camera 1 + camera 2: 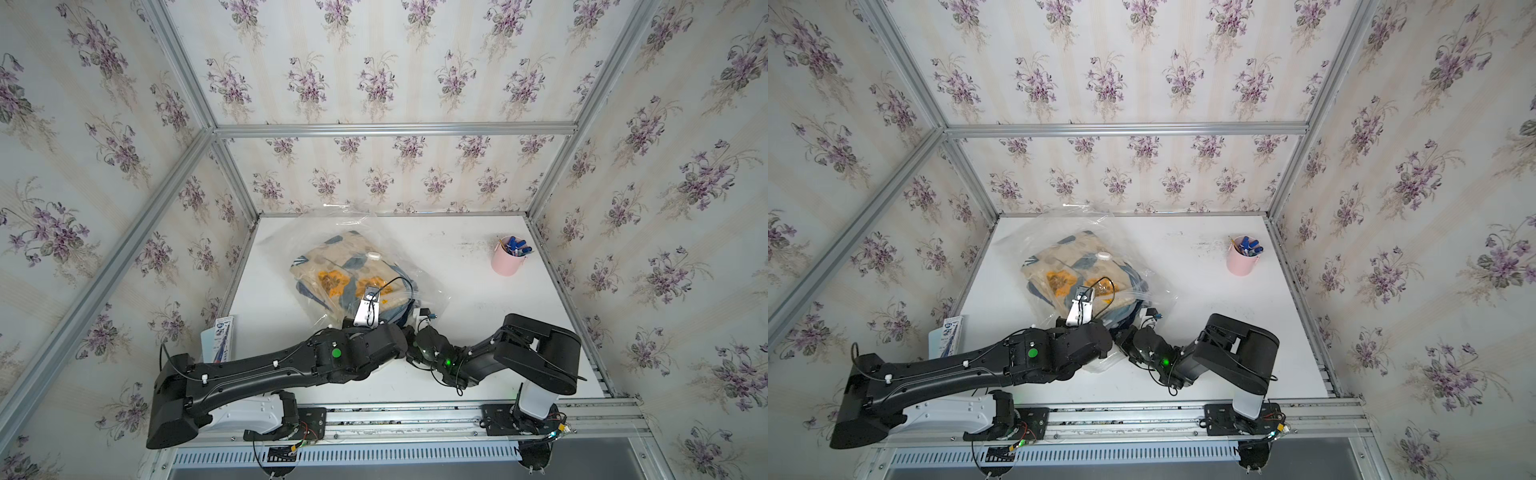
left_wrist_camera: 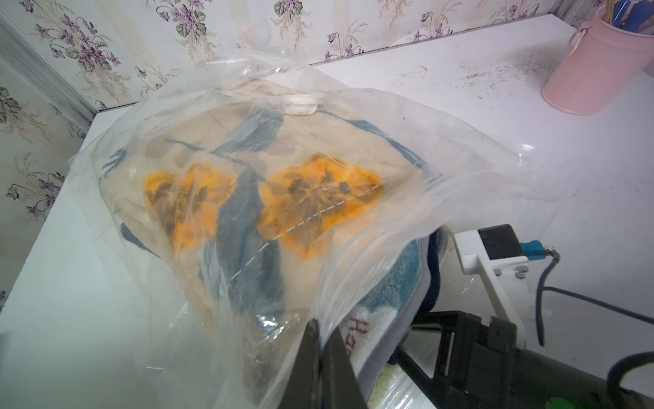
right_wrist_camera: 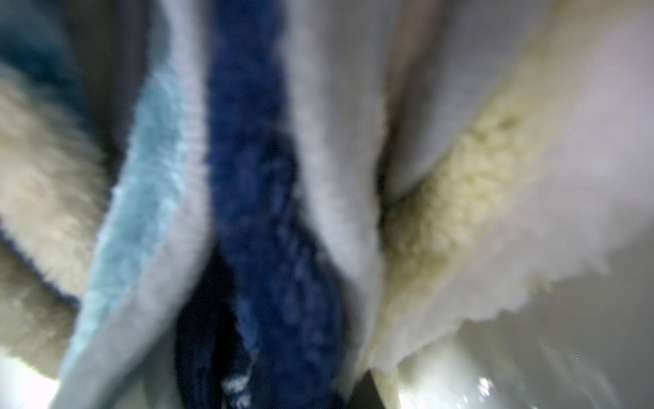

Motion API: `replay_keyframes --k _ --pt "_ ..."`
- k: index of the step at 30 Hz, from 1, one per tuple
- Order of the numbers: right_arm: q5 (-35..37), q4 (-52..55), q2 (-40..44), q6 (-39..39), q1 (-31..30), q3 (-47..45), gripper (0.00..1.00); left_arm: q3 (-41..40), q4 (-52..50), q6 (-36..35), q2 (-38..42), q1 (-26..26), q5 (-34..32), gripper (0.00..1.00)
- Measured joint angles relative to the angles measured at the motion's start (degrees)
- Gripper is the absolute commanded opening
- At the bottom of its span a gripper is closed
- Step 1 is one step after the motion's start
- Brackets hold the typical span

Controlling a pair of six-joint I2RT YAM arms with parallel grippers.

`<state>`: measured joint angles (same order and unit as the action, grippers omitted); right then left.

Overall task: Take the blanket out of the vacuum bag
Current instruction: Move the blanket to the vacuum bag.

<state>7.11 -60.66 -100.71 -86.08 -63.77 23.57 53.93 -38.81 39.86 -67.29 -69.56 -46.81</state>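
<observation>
On the worktop's [image 1: 465, 282] left half, reaching its back edge, the vacuum bag [image 1: 291, 243] is spread, mouth turned to the front edge, its upper film pinched in the closed left gripper [image 2: 320, 329]. That flap is best held high and anchored while the blanket [image 1: 345, 266], lying inside, is drawn slowly frontward by the right gripper [image 2: 430, 320], closed apparently on its folds, lest the bag be dragged along.
</observation>
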Motion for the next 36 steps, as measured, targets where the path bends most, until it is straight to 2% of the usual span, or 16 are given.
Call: replay_keyframes --k 3,6,11,15,21,28,31,36 --pt "0.6 0.0 1.2 0.0 -0.9 -1.7 0.03 0.0 -0.2 0.0 0.3 0.0 0.0 0.0" --pt "0.7 -0.4 2.3 0.2 -1.3 -3.5 0.1 0.0 -0.5 0.0 1.2 0.0 0.0 0.0" --pt "-0.4 -2.1 3.3 0.6 -1.4 -6.9 0.31 0.3 -2.2 0.0 3.5 0.0 -0.1 0.02" --pt "-1.8 -3.9 4.3 0.6 -1.4 -10.9 0.43 0.1 -3.0 0.0 4.9 0.0 0.1 0.06" --pt "-3.6 -6.3 8.9 0.5 -1.5 -16.4 0.45 0.0 -3.2 -0.4 4.0 -0.1 0.9 0.09" --pt "-3.5 -3.7 19.7 0.6 -3.8 -21.9 0.47 0.7 -5.3 0.2 1.1 -1.2 0.4 0.11" --pt "-2.1 0.3 25.3 1.0 -4.9 -22.4 0.44 1.4 -6.0 0.5 1.0 -2.0 0.3 0.11" --pt "1.0 10.9 36.3 5.0 -5.2 -19.4 0.29 2.7 -7.1 0.4 2.6 -2.3 0.3 0.13"
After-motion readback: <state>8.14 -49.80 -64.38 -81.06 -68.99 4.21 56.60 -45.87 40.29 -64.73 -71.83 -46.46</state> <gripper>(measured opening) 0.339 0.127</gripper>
